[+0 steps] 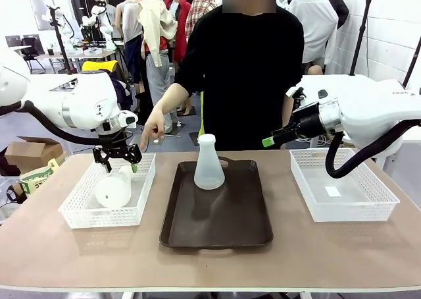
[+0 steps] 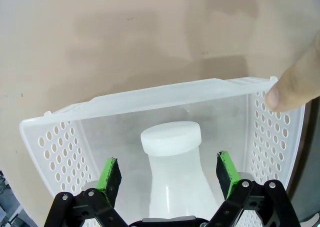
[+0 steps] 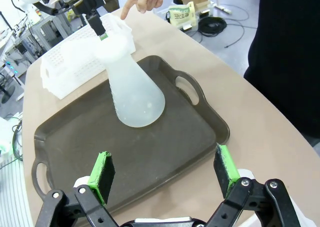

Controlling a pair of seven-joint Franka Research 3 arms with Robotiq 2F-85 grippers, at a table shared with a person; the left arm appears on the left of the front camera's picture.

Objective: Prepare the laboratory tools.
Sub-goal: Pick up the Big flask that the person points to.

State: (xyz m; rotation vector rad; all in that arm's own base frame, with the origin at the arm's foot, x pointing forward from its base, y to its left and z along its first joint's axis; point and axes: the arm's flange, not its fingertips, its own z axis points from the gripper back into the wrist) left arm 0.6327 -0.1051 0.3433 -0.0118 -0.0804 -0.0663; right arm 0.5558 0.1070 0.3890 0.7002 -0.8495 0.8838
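Flask (image 1: 113, 188) in the left basket (image 1: 79, 215), its twin (image 1: 208, 164) on the tray (image 1: 230, 221).
The basket flask lay tilted between the left gripper's (image 1: 117, 157) spread fingers, pads clear of its neck. The twin stood upright. The right gripper (image 3: 164, 171) hung wide open above the table, right of the tray. A person's hand (image 1: 152, 128) pointed at the basket's rim.

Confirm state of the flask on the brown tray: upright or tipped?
Upright. The flask stands on its wide base on the tray, neck pointing up, in both front and right wrist views.
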